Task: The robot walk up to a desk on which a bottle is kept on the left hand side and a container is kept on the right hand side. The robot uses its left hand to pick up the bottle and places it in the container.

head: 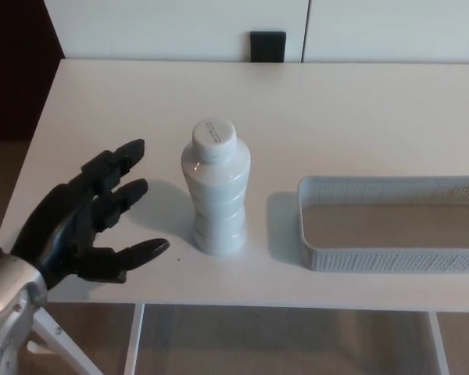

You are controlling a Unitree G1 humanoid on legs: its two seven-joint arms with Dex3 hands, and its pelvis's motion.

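A white plastic bottle (216, 195) with a white cap stands upright on the white desk (336, 109), left of centre. My left hand (82, 219) is over the desk's front left part, open, its black fingers spread toward the bottle. A short gap separates the thumb tip from the bottle's base. The pale mesh container (391, 223) lies to the right of the bottle, empty, running off the picture's right edge. My right hand does not show.
The desk's front edge runs just below the bottle and container, with white legs (133, 344) and floor beneath. A white wall with a black outlet (267, 45) stands behind the desk. Dark space lies beyond the left edge.
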